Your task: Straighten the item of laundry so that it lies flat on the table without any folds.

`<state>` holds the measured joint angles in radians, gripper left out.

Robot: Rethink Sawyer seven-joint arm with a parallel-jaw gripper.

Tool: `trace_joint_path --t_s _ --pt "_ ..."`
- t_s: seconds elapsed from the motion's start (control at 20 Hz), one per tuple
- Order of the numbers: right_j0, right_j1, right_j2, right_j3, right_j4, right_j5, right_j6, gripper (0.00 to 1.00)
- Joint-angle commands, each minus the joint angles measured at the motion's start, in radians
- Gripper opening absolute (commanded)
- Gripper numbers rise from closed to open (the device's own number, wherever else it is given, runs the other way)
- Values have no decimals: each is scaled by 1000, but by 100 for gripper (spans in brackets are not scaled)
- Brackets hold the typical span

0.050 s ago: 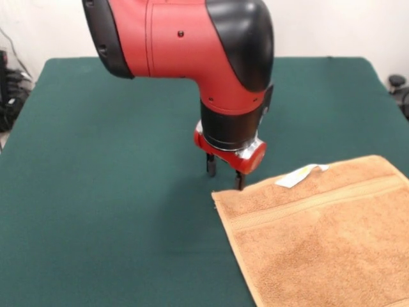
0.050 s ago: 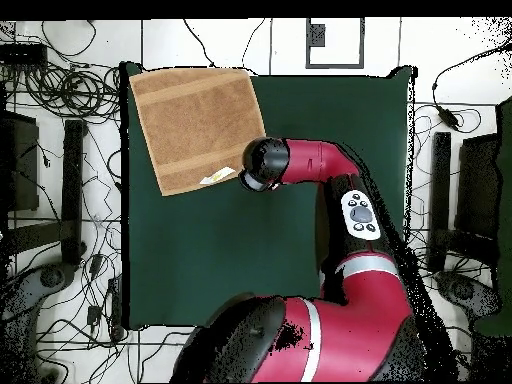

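From the front, the gripper (image 1: 225, 171) hangs just above the table (image 1: 102, 192), its two dark fingers (image 1: 210, 164) parted almost fully and nothing between them. One fingertip sits right at the far corner of the towel (image 1: 319, 236); whether it touches the cloth is hard to tell. The towel spreads away from the gripper toward the near right of the picture, lying flat with its woven band (image 1: 313, 201) running close to the far hem. A small white label (image 1: 299, 175) sticks out from that hem, just beside the gripper

From overhead, the arm's head (image 2: 262, 165) hides the gripper. The towel (image 2: 195, 125) lies flat, turned slightly askew, in the table's (image 2: 300, 240) upper left corner, with the label (image 2: 216, 178) at the hem next to the arm's head
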<state>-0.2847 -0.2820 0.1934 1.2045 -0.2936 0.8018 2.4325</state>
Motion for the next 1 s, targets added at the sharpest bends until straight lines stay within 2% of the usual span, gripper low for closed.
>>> trace_joint_path --t_s 0.05,0.2,0.5,0.8,1.0 --pt "-49 214 87 133 -97 -307 -117 100" --pt "-63 192 90 160 -104 -287 -128 100" --pt "-62 103 111 205 -60 -178 -114 100" --pt "-54 83 121 206 -44 -161 -84 100" --pt "-48 54 123 202 -26 -101 -89 100"
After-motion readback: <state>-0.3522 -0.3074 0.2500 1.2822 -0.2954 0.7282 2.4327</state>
